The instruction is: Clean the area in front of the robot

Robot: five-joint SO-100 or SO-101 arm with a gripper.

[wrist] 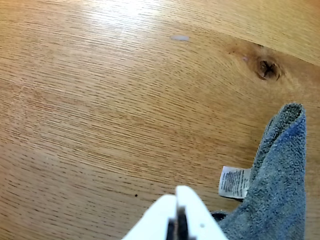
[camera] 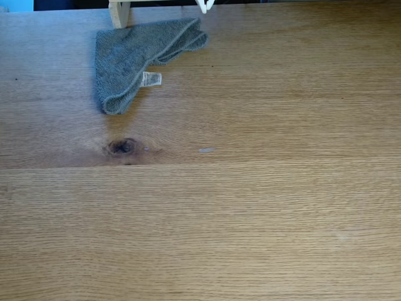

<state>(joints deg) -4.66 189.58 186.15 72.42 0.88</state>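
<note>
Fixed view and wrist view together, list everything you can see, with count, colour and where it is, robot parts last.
Tabletop: one, light-brown oak grain, spanning both views.
Knot: one, dark brown, in the wood just below the cloth in the fixed view; upper right in the wrist view.
Pale smudge: one, whitish, right of the knot in the fixed view.
Cloth: one, grey terry, folded, upper left in the fixed view.
Tag: one, white with print, on the cloth's edge.
Wooden post: one, pale, top edge of the fixed view, beside the cloth.
Pincer: one, white, fingers together, bottom of the wrist view, next to the cloth.
</note>
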